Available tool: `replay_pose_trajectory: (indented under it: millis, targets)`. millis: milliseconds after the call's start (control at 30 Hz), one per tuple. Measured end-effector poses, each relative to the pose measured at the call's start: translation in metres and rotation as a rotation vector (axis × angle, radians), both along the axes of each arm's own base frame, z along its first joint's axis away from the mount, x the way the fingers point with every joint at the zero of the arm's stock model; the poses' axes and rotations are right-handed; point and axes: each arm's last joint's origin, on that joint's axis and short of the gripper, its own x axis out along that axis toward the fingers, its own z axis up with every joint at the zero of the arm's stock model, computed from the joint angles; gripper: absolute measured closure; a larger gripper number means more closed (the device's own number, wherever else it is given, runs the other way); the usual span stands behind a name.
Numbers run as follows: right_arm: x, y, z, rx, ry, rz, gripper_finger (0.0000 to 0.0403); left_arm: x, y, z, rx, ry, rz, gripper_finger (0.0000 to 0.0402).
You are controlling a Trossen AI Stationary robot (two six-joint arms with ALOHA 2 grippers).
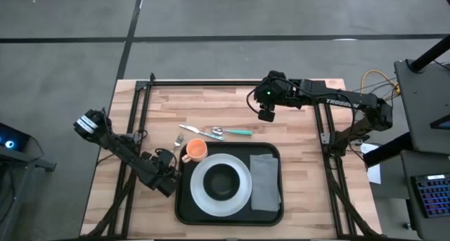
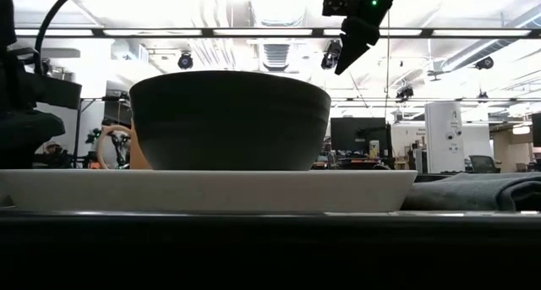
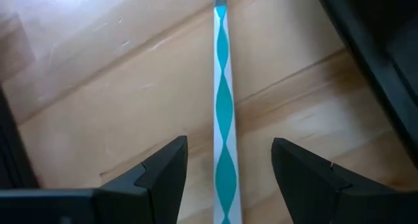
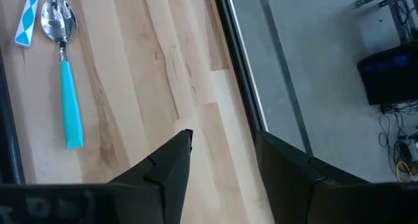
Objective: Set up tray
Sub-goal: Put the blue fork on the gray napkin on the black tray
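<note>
the left gripper (image 1: 166, 187) sits low at the left edge of the tray (image 1: 228, 216), its fingers (image 3: 163, 175) spread, and the left wrist view shows a fork handle (image 3: 223, 119), patterned teal and white, lying on the wood straight between them, its long axis running away from the jaws and along the tray's rim rather than across it. so the left arm is by far the nearer one, and the coming move looks like a simple close and lift. the tray itself lies near the table's front edge, holding a white plate (image 1: 240, 197) with a dark bowl (image 1: 221, 182) on it and a grey napkin (image 1: 264, 181) to the right; an orange cup (image 1: 195, 151) sits at its upper left corner. beyond the tray lie a spoon (image 1: 232, 131) and another utensil on the bare wooden table (image 1: 302, 192). the right gripper (image 1: 266, 115) hangs high over the far side, fingers apart, holding nothing. a grey floor surrounds the table.
</note>
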Motion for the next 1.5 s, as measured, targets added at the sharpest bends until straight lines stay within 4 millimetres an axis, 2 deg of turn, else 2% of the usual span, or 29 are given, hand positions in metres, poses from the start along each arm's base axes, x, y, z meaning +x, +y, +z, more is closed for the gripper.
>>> replay_pose_trajectory:
  millis: [467, 933, 1500]
  targets:
    - [0.0, 0.001, 0.0, 0.014, -0.002, 0.015, 0.0241, -0.008, 0.0, 0.008, -0.183, 0.068, 0.046, 0.0199]
    - [0.0, 0.001, 0.0, 0.015, -0.002, 0.023, 0.0251, -0.008, 0.0, -0.003, -0.232, -0.005, 0.032, 0.02]
    - [0.001, 0.001, 0.0, 0.017, -0.003, 0.023, 0.0262, -0.012, 0.007, -0.008, -0.147, -0.047, 0.1, 0.0297]
